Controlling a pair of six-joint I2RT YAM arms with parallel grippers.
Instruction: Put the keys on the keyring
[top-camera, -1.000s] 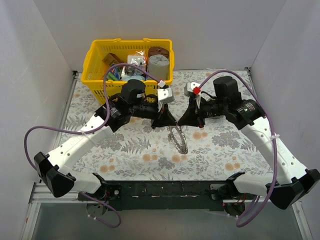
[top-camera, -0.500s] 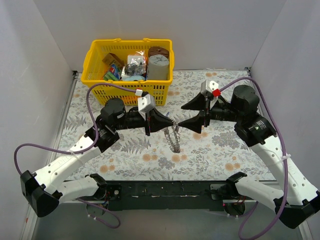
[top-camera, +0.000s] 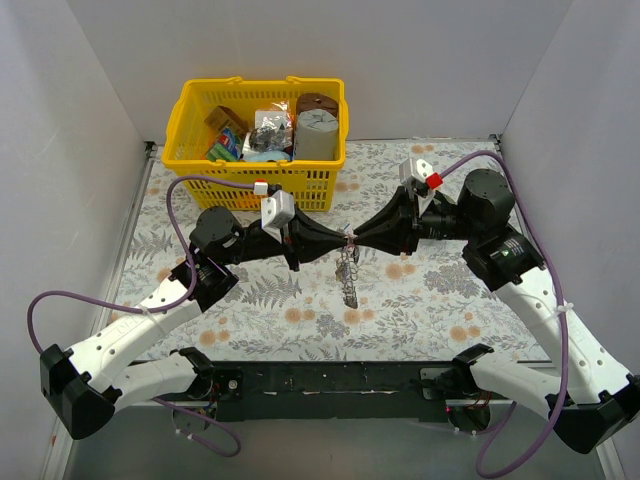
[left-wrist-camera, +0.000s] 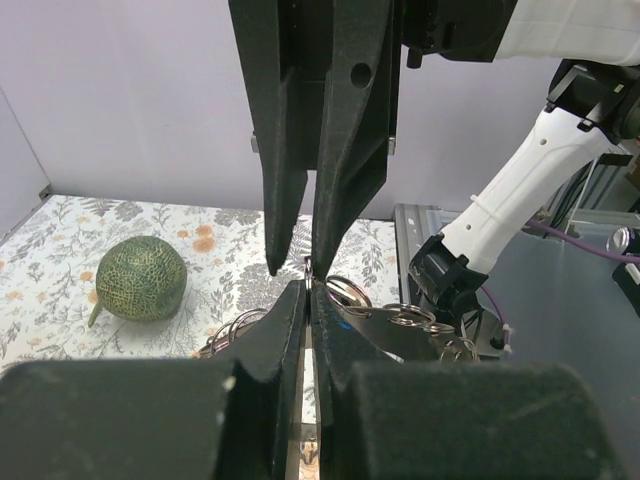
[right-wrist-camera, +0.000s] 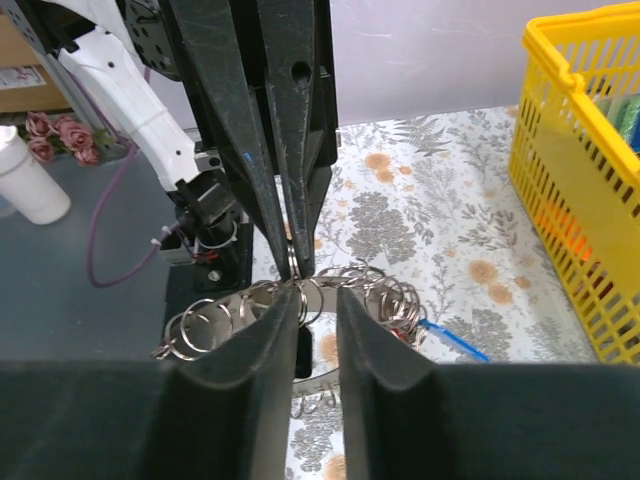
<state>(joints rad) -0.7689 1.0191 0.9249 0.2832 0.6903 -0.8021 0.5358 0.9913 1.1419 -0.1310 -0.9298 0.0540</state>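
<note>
The keyring (top-camera: 347, 272), a flat silver toothed band carrying several small wire rings, hangs above the floral mat between both grippers. My left gripper (top-camera: 341, 243) is shut on one small wire ring at its top, seen pinched in the left wrist view (left-wrist-camera: 309, 275). My right gripper (top-camera: 354, 240) faces it tip to tip, jaws narrowly parted around the band's top (right-wrist-camera: 312, 298). The band and its rings show in the right wrist view (right-wrist-camera: 230, 310). A blue key piece (right-wrist-camera: 450, 340) and a hint of red hang among the rings; the keys are otherwise hidden.
A yellow basket (top-camera: 190, 130) full of items stands at the back left, also in the right wrist view (right-wrist-camera: 585, 200). A round green melon-like lump (left-wrist-camera: 140, 278) lies on the mat. Grey walls close in the left, right and back sides.
The right gripper's jaws went from wide open to nearly closed and came up to the left gripper's tips. The left arm rose a little, still holding the hanging keyring.
</note>
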